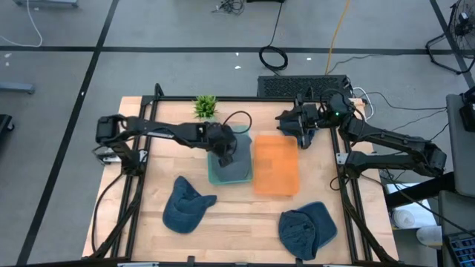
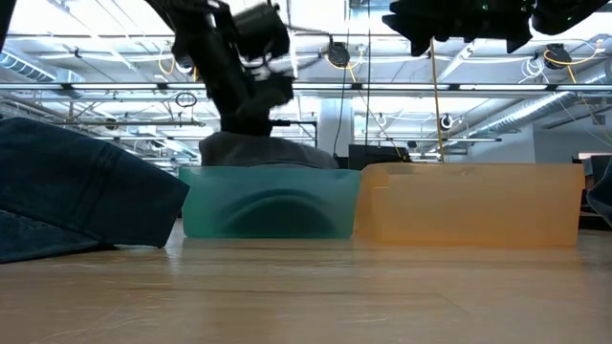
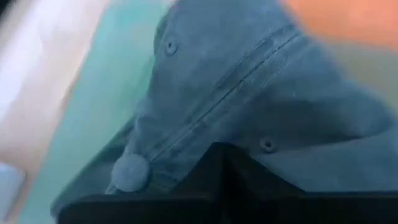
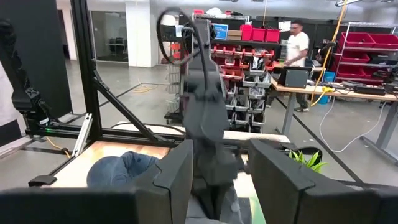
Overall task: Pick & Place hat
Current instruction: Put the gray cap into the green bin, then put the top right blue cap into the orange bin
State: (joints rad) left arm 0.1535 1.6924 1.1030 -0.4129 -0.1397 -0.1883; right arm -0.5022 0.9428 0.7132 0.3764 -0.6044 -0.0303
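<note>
Left end effector is clamped on the grey hat inside the green bin beneath it.

Looks like a robotics lab / industrial workshop. Wooden bench w/ black aluminium frame sits on a grey concrete floor marked w/ dark tape lines, cables trailing across it. Overhead: exposed trusses & pipework. Behind: shelving w/ red parts bins, workbenches, a person standing at a desk w/ equipment.
</note>
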